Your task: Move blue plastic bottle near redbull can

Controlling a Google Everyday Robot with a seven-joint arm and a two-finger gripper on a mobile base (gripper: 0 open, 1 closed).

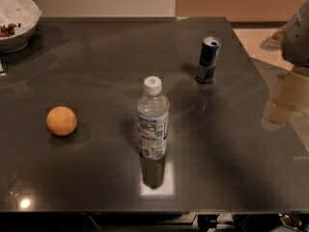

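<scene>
A dark glossy worktop (pixel 231 178) fills the view. At its right edge the gripper (pixel 284 105) is blurred and partly cut off, so whether its jaws are spread or pressed together is unclear. The blue plastic bottle (pixel 152 122) stands upright mid-worktop, well apart from the redbull can (pixel 208 60). An orange (pixel 61 121) lies to the left, and a cropped bowl (pixel 17 30) sits at the far-left corner.

the gripper (pixel 279 111) hangs at the right edge of the table (pixel 96 66), and everything else on the table lies to the left of its jaws. the redbull can (pixel 208 60) stands upright nearest them, to their left and further back, while the bottle (pixel 152 119) stands upright further left, about level with the jaws and well apart from the can. the round fruit (pixel 62 121) lies well left of the bottle, and the bowl (pixel 18 38) sits farthest from the jaws, in the back left corner.
</scene>
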